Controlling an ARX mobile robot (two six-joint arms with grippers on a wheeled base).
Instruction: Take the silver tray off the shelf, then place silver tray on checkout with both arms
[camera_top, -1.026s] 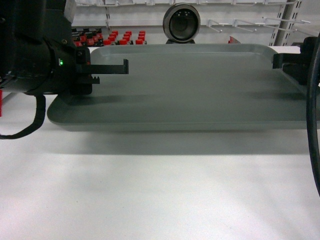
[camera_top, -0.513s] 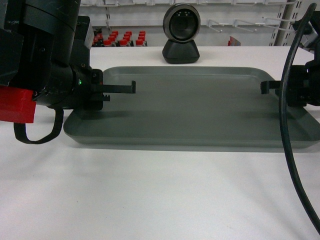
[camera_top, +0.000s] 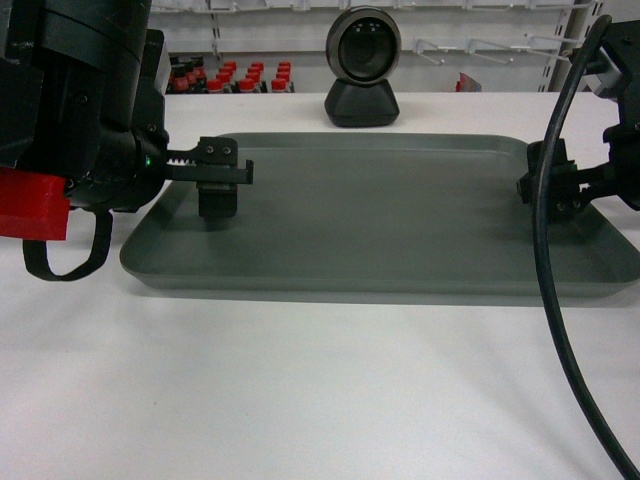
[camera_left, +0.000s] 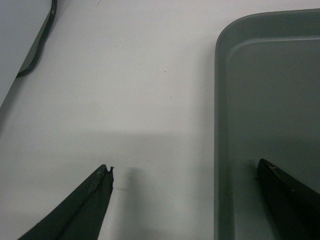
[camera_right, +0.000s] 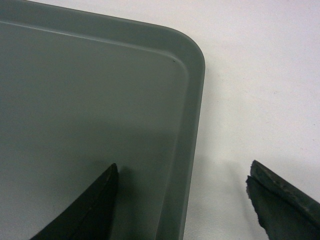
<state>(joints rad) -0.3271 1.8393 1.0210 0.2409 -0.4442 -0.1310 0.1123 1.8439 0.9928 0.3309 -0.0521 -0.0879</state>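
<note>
- The silver tray (camera_top: 380, 215) lies flat on the white bench (camera_top: 320, 390), apparently delivered.
- Left gripper (camera_left: 187, 182) and right gripper (camera_right: 182, 187) both gape, straddling its rims, holding nothing; withdrawal remains.

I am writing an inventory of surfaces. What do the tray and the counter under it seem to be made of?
The silver tray looks like dull grey metal with a matte finish: soft sheen, pressed rounded corners and a low rolled rim, though painted plastic cannot be excluded. The checkout appears to be a smooth white laminate or painted board; it is plain and shows only faint shadows.
</note>
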